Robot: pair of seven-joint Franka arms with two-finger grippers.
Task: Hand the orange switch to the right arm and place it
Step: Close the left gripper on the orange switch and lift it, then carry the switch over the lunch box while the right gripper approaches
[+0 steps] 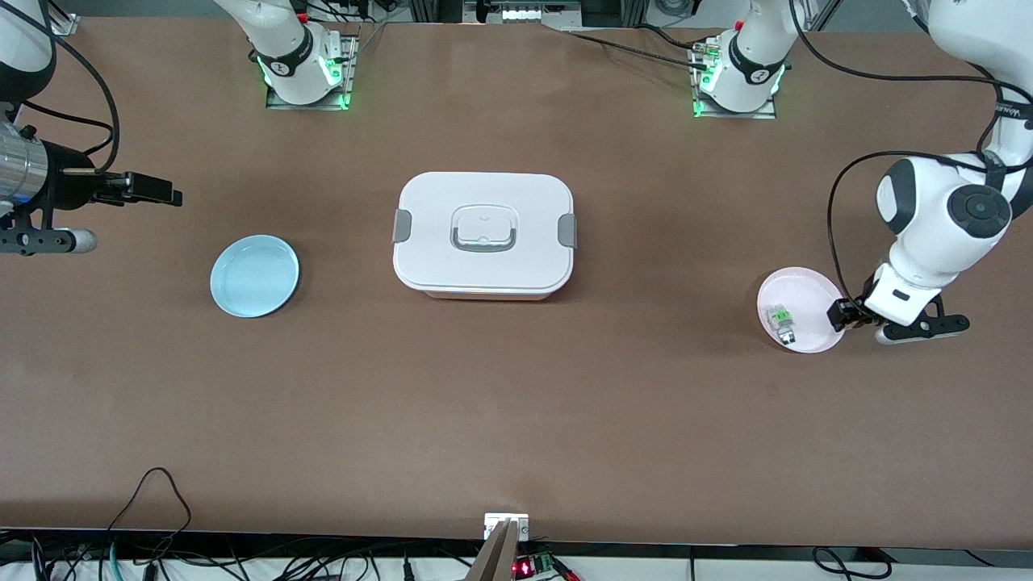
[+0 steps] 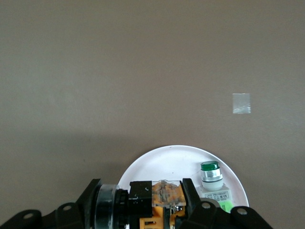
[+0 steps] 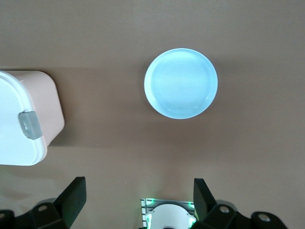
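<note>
Brown matte tabletop [image 1: 516, 403] fills the scene, with a white lidded container [image 1: 484, 236] at its middle, grey latches at both ends and a grey-rimmed handle recess in the lid. Toward the right arm's end of the table lies a pale blue saucer [image 1: 254, 276]; toward the left arm's end lies a pale pink saucer [image 1: 799, 286].

At the pink saucer's edge, the left gripper [image 1: 839, 315] is raised above the table, its wide black multi-link fingers closed on the orange switch [image 2: 164, 196]. In the left wrist view the switch sits directly between the two finger pads, a small black block with orange showing at its ends and a clear piece on top, clamped from both sides, over the saucer's rim. It has left the saucer's surface. In the front view the switch itself is hidden by the gripper.

Just beside it on the same saucer lies the other part, a small clear-grey push button with a green top [image 2: 210, 168], lying on its side with a labelled body and apart from the gripper's fingers.

The right gripper [image 1: 153, 190] hangs in the air over the table at the right arm's end, near the blue saucer, its slim black fingers [image 3: 71, 195] spread wide and holding nothing. The right wrist view looks down on the blue saucer and one corner of the white container, with the table between them.
</note>
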